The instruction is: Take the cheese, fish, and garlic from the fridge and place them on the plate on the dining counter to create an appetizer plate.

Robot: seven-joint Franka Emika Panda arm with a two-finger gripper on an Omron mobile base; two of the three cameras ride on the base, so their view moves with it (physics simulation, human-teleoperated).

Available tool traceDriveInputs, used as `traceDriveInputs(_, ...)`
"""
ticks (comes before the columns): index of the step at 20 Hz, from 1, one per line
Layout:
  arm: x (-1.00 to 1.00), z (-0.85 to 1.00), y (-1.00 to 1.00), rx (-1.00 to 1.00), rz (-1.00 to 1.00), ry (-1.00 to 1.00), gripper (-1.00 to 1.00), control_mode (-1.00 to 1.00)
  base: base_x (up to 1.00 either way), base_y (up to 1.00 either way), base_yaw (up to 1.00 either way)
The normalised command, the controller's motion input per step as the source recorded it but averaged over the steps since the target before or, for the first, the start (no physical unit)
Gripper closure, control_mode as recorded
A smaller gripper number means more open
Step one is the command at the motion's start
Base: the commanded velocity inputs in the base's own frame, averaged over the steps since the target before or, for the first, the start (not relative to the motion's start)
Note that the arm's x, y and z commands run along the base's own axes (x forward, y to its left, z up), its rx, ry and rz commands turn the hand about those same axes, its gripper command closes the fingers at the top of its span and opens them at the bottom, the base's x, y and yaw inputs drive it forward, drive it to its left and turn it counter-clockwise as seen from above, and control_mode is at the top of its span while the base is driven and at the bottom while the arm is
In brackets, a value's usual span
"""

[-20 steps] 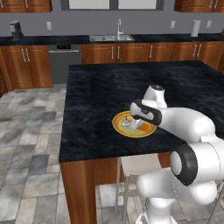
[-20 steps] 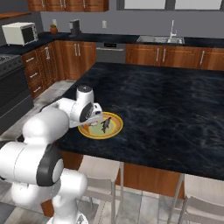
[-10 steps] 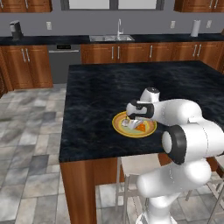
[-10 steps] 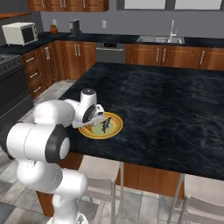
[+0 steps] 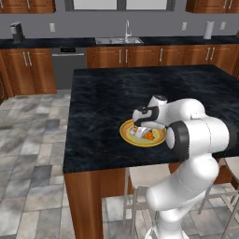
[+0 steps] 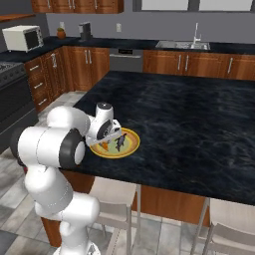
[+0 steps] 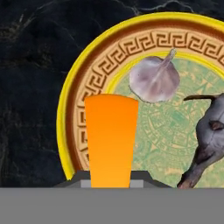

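Note:
The plate point(image 7: 94, 83) with its orange-yellow rim lies near the front edge of the dining counter point(image 5: 102, 102). On it are the whitish garlic point(image 7: 154, 79), the dark fish point(image 7: 210, 140) and the orange cheese point(image 7: 111, 140). My gripper point(image 7: 111, 183) is low over the plate, its two fingertips pressed against the sides of the cheese wedge, which rests on or just above the plate's rim. From the base, the gripper point(image 5: 141, 127) hangs over the plate point(image 5: 127, 135) with the cheese point(image 5: 148, 136) under it; the fish point(image 6: 120, 143) lies beside the gripper point(image 6: 107, 142).
Bar stools point(image 6: 112, 194) stand under the counter's near edge. A wall counter with a sink point(image 5: 119, 41) runs along the back, and a microwave point(image 6: 22, 38) sits at the far left. The black stone top point(image 6: 199, 124) stretches wide beyond the plate.
The hand has sunk lower onto the plate and the arm's elbow has folded in closer. The fish on the plate has kept its place.

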Motion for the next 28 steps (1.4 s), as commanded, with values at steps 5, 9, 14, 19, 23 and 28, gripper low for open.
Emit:
traceDriveInputs(5,0.17,-0.21,-0.05,0.0,0.05,0.0,1.0,-1.0,0.0,0.0,0.0)
traceDriveInputs(9,0.21,-0.24,-0.01,0.0,0.05,0.0,1.0,-1.0,0.0,0.0,0.0)
traceDriveInputs(14,0.3,-0.27,0.0,0.0,0.05,0.01,1.0,-1.0,0.0,0.0,0.0)
traceDriveInputs(19,0.27,-0.12,0.0,0.0,0.04,0.04,-1.0,-1.0,0.0,0.0,0.0)
traceDriveInputs(23,0.08,0.0,0.0,0.0,0.02,0.06,-1.0,-1.0,0.0,0.0,0.0)
traceDriveInputs(28,-0.43,0.17,0.0,0.0,0.0,0.03,-1.0,-1.0,0.0,0.0,0.0)
